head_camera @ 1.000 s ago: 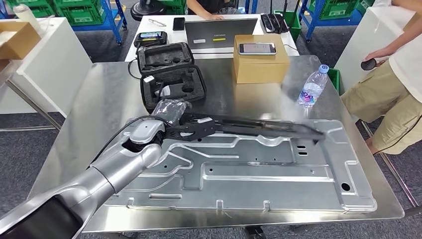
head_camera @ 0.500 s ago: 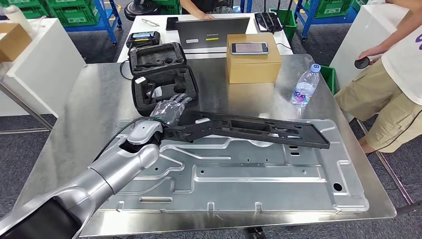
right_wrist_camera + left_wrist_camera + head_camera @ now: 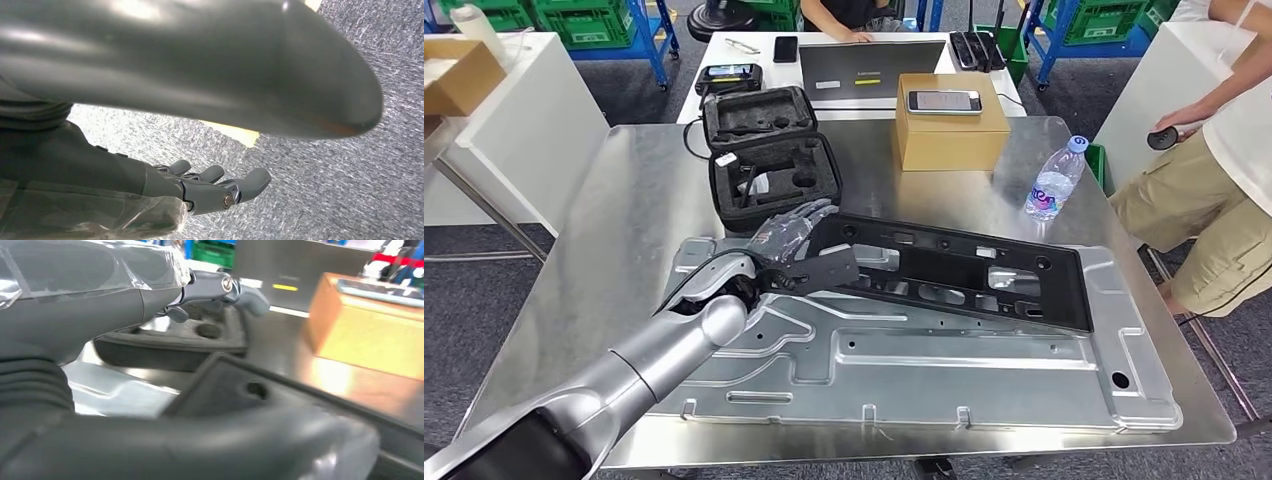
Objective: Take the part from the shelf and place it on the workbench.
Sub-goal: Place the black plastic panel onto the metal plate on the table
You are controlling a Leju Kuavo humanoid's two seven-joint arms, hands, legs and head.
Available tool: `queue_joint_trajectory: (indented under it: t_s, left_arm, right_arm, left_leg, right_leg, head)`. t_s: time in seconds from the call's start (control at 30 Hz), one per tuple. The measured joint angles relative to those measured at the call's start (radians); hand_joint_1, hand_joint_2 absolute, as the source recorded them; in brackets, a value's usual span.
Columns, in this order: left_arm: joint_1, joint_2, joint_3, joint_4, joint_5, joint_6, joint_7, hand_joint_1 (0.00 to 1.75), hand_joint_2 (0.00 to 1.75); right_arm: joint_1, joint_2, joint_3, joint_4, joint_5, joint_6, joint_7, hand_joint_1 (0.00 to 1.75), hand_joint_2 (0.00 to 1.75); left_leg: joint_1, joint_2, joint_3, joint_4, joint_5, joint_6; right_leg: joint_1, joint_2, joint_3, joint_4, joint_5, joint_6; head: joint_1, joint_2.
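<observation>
The part (image 3: 954, 270), a long black frame with cut-outs, is lying across the far half of the metal panel (image 3: 924, 370) that is covering most of the surface (image 3: 624, 200). In the head view, the part's far end is sitting on the panel near the bottle (image 3: 1054, 180), while its near end is resting in the left robot hand (image 3: 789, 240). The thumb side is lying on a tab of the part and the fingers are reaching out behind it toward the case (image 3: 769, 160). The part is tilting, so it looks to be partly carried rather than lying flat. A box (image 3: 952, 125) is standing beyond it, well apart, and a person (image 3: 1214, 180) is standing at the surface's right side.

In the left wrist view, the part (image 3: 240, 390) is passing between the thick thumb and the fingers (image 3: 240, 290), which are stretching over it toward the case (image 3: 190, 340). The picture is blurred, and I cannot tell for sure whether the hand is clamping the part or already letting it go.

In the right wrist view, the right robot hand (image 3: 200, 187) is hanging over grey carpet, its fingers apart and holding nothing.

The step in hand is the placing itself. The next move calls for lowering the near end until the part is lying flat, then spreading the fingers and drawing the hand back without dragging the part.
</observation>
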Motion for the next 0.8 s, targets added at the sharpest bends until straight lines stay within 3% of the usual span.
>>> queue_joint_trajectory:
  t_s: [0.1, 0.17, 0.27, 0.3, 0.33, 0.37, 0.47, 0.5, 0.6, 0.63, 0.7, 0.77, 0.8]
  left_arm:
    - [0.01, 0.002, 0.01, -0.035, 0.025, 0.001, -0.011, 0.0, 0.0]
    - [0.014, 0.004, 0.014, -0.059, 0.032, 0.004, -0.014, 0.0, 0.0]
    - [0.022, 0.011, 0.016, -0.093, 0.04, 0.009, -0.017, 0.0, 0.0]
    - [0.027, 0.014, 0.016, -0.104, 0.043, 0.01, -0.017, 0.0, 0.0]
    - [0.033, 0.017, 0.017, -0.114, 0.045, 0.01, -0.017, 0.0, 0.0]
    - [0.037, 0.019, 0.017, -0.125, 0.046, 0.011, -0.018, 0.0, 0.0]
    - [0.039, 0.023, 0.016, -0.16, 0.042, 0.016, -0.021, 0.0, 0.0]
    - [0.04, 0.023, 0.016, -0.172, 0.041, 0.018, -0.022, 0.0, 0.0]
    - [0.043, 0.026, 0.015, -0.202, 0.039, 0.023, -0.024, 0.0, 0.0]
    - [0.044, 0.027, 0.014, -0.211, 0.038, 0.023, -0.024, 0.0, 0.0]
    - [0.045, 0.028, 0.013, -0.23, 0.036, 0.024, -0.026, 0.0, 0.0]
    - [0.049, 0.028, 0.011, -0.245, 0.035, 0.024, -0.026, 0.0, 0.0]
    - [0.052, 0.028, 0.01, -0.25, 0.034, 0.024, -0.026, 0.0, 0.0]
  right_arm:
    - [0.004, -0.001, 0.0, 0.0, 0.0, 0.0, -0.002, 0.0, 0.0]
    - [0.005, -0.003, 0.0, 0.0, -0.001, 0.0, -0.002, 0.0, 0.0]
    - [0.008, -0.003, 0.0, 0.0, -0.002, 0.0, -0.003, 0.0, 0.0]
    - [0.01, -0.004, 0.0, 0.0, -0.002, 0.0, -0.004, 0.0, 0.0]
    - [0.012, -0.004, 0.0, 0.0, -0.002, 0.0, -0.004, 0.0, 0.0]
    - [0.014, -0.004, 0.0, 0.0, -0.002, 0.0, -0.005, 0.0, 0.0]
    - [0.016, -0.005, 0.0, 0.0, -0.002, 0.0, -0.008, 0.0, 0.0]
    - [0.016, -0.005, 0.0, 0.0, -0.003, 0.0, -0.01, 0.0, 0.0]
    - [0.019, -0.006, 0.0, 0.0, -0.004, 0.0, -0.014, 0.0, 0.0]
    - [0.02, -0.006, 0.0, 0.0, -0.005, 0.0, -0.015, 0.0, 0.0]
    - [0.023, -0.008, 0.0, 0.0, -0.008, 0.0, -0.016, 0.0, 0.0]
    - [0.024, -0.009, 0.0, 0.0, -0.011, 0.0, -0.017, 0.0, 0.0]
    - [0.026, -0.009, 0.0, 0.0, -0.011, 0.0, -0.017, 0.0, 0.0]
  left_leg:
    - [0.0, 0.001, -0.004, 0.004, -0.004, -0.01]
    - [0.003, 0.002, -0.024, 0.047, -0.036, -0.02]
    - [0.014, 0.002, -0.108, 0.247, -0.138, -0.039]
    - [0.019, 0.003, -0.129, 0.3, -0.156, -0.044]
    - [0.022, 0.003, -0.133, 0.315, -0.156, -0.047]
    - [0.026, 0.003, -0.115, 0.285, -0.138, -0.049]
    - [0.028, 0.001, 0.0, 0.067, -0.055, -0.048]
    - [0.026, 0.0, 0.021, 0.024, -0.04, -0.045]
    - [0.018, -0.002, 0.021, 0.01, -0.023, -0.026]
    - [0.018, -0.001, 0.018, 0.007, -0.016, -0.017]
    - [0.019, 0.001, 0.008, 0.002, 0.0, 0.001]
    - [0.015, 0.002, -0.009, 0.002, 0.014, 0.011]
    - [0.011, 0.003, -0.018, 0.002, 0.021, 0.013]
  right_leg:
    - [0.002, 0.0, 0.004, -0.015, 0.004, -0.012]
    - [-0.002, 0.0, 0.004, -0.018, 0.009, -0.02]
    - [-0.005, 0.0, 0.003, -0.018, 0.012, -0.025]
    - [-0.005, -0.001, 0.002, -0.018, 0.013, -0.025]
    - [-0.006, -0.001, 0.001, -0.018, 0.014, -0.024]
    - [-0.007, 0.0, 0.001, -0.018, 0.015, -0.023]
    - [-0.009, 0.0, -0.001, -0.017, 0.021, -0.013]
    - [-0.009, 0.0, -0.003, -0.017, 0.024, -0.008]
    - [-0.012, 0.001, -0.009, -0.02, 0.035, 0.013]
    - [-0.013, 0.001, -0.014, -0.013, 0.026, 0.017]
    - [-0.015, 0.001, -0.041, 0.056, -0.037, 0.021]
    - [-0.014, 0.001, -0.089, 0.201, -0.13, 0.022]
    - [-0.013, 0.0, -0.105, 0.264, -0.16, 0.023]
  head:
    - [0.0, 0.0]
    - [-0.002, 0.0]
    - [-0.005, 0.0]
    - [-0.005, 0.0]
    - [-0.005, 0.0]
    - [-0.006, 0.0]
    - [-0.006, 0.0]
    - [-0.005, 0.0]
    - [-0.004, 0.0]
    - [-0.004, 0.0]
    - [-0.002, 0.0]
    - [0.001, 0.0]
    - [0.001, 0.0]
